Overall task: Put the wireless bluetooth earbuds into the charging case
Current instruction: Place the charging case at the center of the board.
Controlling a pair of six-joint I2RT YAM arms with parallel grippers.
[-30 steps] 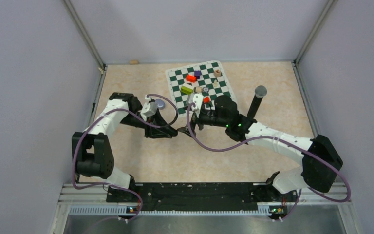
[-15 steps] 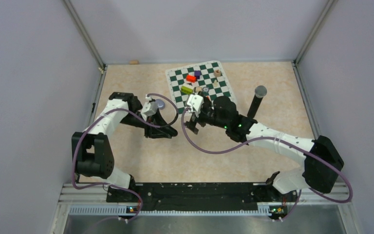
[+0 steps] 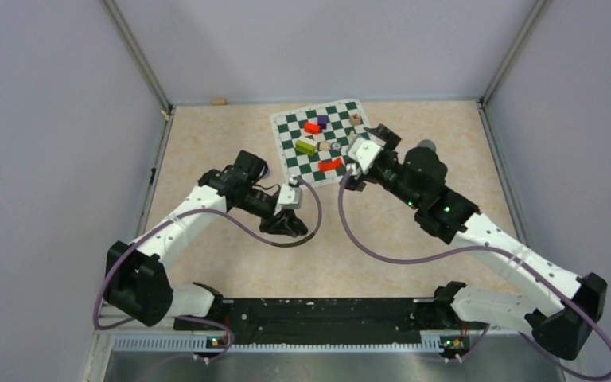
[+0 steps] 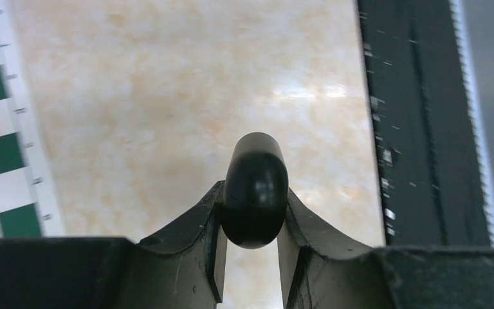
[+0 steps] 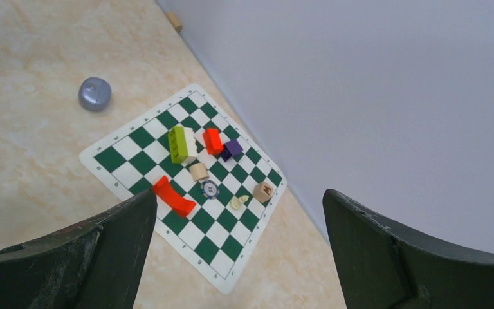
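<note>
Tabletop [image 3: 318, 274]; left end effector [image 4: 252, 206] with black charging case now nearer centre

Plain pale lavender walls [image 3: 326, 48] enclose a beige, marble-patterned desk [image 3: 207, 131] behind it and on both sides. Metal corner posts [image 3: 138, 57] rise from the desk's far corners, a black rail [image 3: 318, 312] runs along its near edge, and soft light glints off its surface.
</note>
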